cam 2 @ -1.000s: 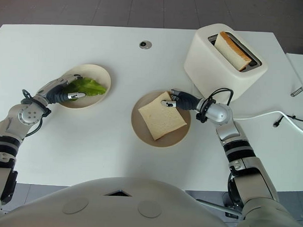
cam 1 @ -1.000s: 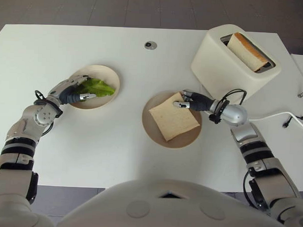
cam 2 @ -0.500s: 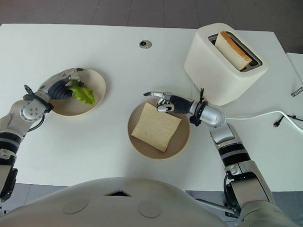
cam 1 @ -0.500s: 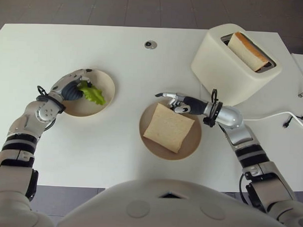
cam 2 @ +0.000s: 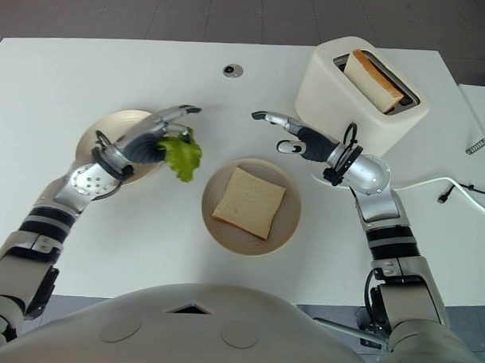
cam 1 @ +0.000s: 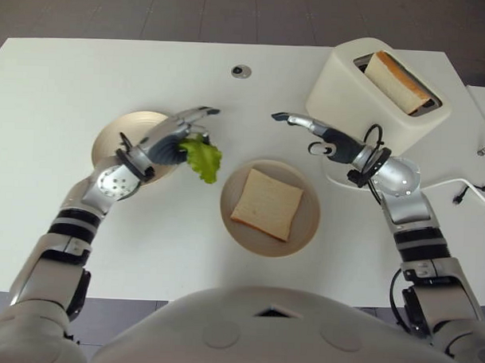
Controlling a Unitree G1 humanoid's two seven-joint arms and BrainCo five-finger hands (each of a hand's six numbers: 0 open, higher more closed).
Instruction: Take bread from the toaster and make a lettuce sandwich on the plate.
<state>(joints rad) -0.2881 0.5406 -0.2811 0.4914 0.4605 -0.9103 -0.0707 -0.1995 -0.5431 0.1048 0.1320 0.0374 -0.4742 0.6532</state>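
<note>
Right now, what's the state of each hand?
Left hand: fingers closed on the lettuce leaf.
Right hand: open, holding nothing.

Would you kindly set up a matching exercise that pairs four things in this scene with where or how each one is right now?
Things:
1. lettuce leaf
2. flat bread slice
3. upright bread slice
4. right hand

States:
A. standing in the toaster
B. lying on the middle plate
C. held in the left hand
D. open, holding nothing

Pairs: 1-C, 2-B, 3-A, 4-D
</note>
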